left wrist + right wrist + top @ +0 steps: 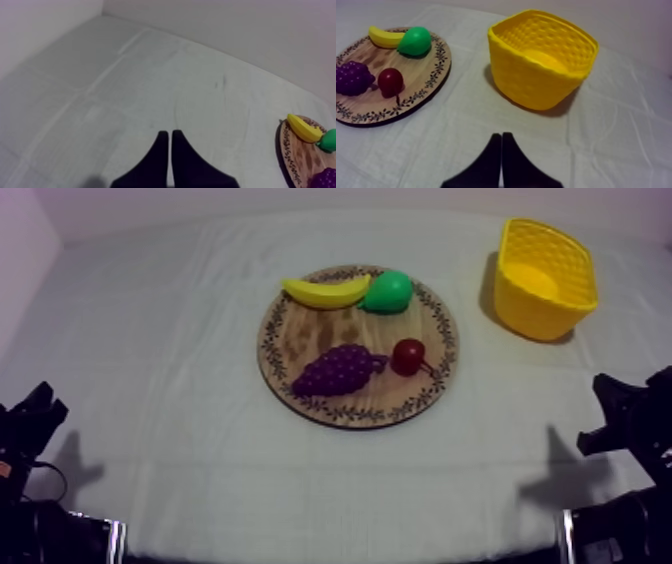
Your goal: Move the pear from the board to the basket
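Left gripper (167, 133) clenched on nothing, low over bare cloth (150, 75) | right gripper (501, 134) clenched, empty, short of the yellow basket (536, 80) | pear (387, 291) at the wooden board's (300, 338) far edge, banana (325, 291) just beside it | grapes (340, 370) and small red fruit (407, 356) on the near half, between pear and grippers | basket right of board, apart

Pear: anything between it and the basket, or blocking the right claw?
Nothing visible. Grey-white cloth separates the green toy pear from the yellow plastic basket and the right claw. The yellow toy banana touches the pear's left side, off both paths.
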Robot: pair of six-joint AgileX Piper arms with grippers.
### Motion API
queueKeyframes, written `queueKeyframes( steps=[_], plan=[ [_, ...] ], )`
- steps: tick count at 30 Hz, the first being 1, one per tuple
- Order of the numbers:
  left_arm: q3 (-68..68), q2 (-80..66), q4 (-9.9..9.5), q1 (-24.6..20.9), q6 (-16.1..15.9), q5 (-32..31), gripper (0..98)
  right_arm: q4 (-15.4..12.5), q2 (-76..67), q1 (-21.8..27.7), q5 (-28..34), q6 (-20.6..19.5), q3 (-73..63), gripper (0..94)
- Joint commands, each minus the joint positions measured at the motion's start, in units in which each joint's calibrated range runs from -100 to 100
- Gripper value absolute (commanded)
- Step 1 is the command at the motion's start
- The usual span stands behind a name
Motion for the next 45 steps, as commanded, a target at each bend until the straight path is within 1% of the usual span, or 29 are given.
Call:
queueKeyframes(
  steps=[1,17,19,24,26,27,29,33,39,45],
  plan=[
    [0.0,-0.04,0.01,-0.03,0.01,-0.01,0.1,-0.03,0.04,0.02,-0.05,0.0,0.0,0.6],
    [0.0,-0.04,0.01,-0.03,0.01,-0.01,0.1,-0.03,0.04,0.02,-0.05,0.0,0.0,0.6],
    [0.0,-0.04,0.01,-0.03,0.01,-0.01,0.1,-0.04,0.04,0.0,1.28,-0.41,-0.32,0.5],
    [0.0,-0.04,0.01,-0.03,0.0,-0.01,0.1,0.0,0.04,0.26,1.14,-2.99,-0.24,0.4],
    [0.0,-0.04,0.01,-0.03,0.01,-0.01,0.1,0.75,0.06,-0.04,1.53,-4.1,-0.24,0.5],
    [0.0,-0.04,0.01,-0.03,0.01,-0.01,0.1,1.28,0.16,-0.3,2.77,-3.17,-0.6,0.5],
    [0.0,-0.04,0.01,-0.03,-0.01,-0.01,0.1,0.2,0.77,-0.57,5.56,1.1,-1.52,0.4],
    [0.0,-0.04,0.01,-0.03,-0.02,-0.01,0.1,-2.01,3.39,0.21,7.36,5.59,-4.41,0.4],
    [0.0,-0.04,0.01,-0.03,-0.03,-0.01,0.1,-4.83,15.04,1.78,8.61,9.23,-18.47,0.4],
    [0.0,-0.04,0.01,-0.03,-0.03,-0.01,0.1,-5.19,29.44,1.16,11.72,10.82,-36.54,0.4]
  ],
)
